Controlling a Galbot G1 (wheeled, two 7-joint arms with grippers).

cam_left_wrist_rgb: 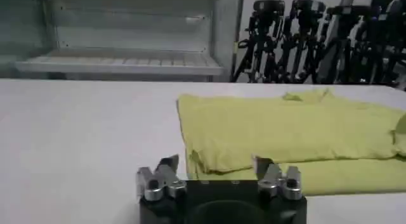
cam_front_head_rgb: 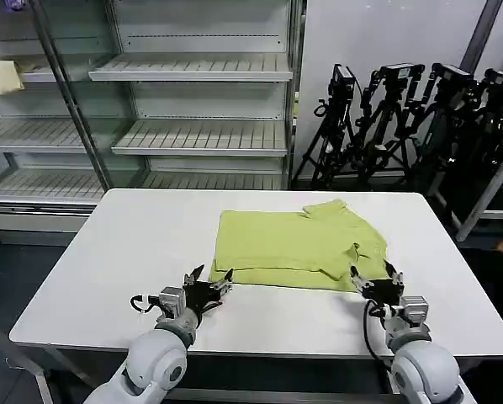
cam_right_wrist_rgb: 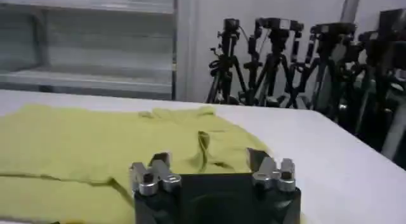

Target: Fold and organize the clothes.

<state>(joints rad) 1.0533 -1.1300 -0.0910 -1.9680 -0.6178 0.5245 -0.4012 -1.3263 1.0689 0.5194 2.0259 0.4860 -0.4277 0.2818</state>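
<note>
A: Fingers first. What are they doing?

B: Both sets are spread apart with nothing between them. The left gripper [cam_front_head_rgb: 208, 281] sits in the lower middle of the head view, its tips just at the near left corner of the T-shirt [cam_front_head_rgb: 298, 244]. The right gripper [cam_front_head_rgb: 375, 278] is at the lower right, its tips over the shirt's near right corner.

A: Are they touching the cloth?

B: I cannot tell. In the left wrist view the left gripper [cam_left_wrist_rgb: 215, 171] has its fingers [cam_left_wrist_rgb: 166, 170] on either side of the shirt's [cam_left_wrist_rgb: 285, 133] folded near corner, low over the table. In the right wrist view the right gripper [cam_right_wrist_rgb: 206, 164] is over the fabric [cam_right_wrist_rgb: 95, 149], jaws wide.

A: And where does the shirt lie?

B: Flat on the white table [cam_front_head_rgb: 142, 244], centre right of the head view, folded over itself into a rough rectangle, with a sleeve and the collar bunched at its upper right.

A: Anything behind?

B: Bare store shelves [cam_front_head_rgb: 193, 135] in the upper left, and black tripods [cam_front_head_rgb: 403, 118] in the upper right.
</note>
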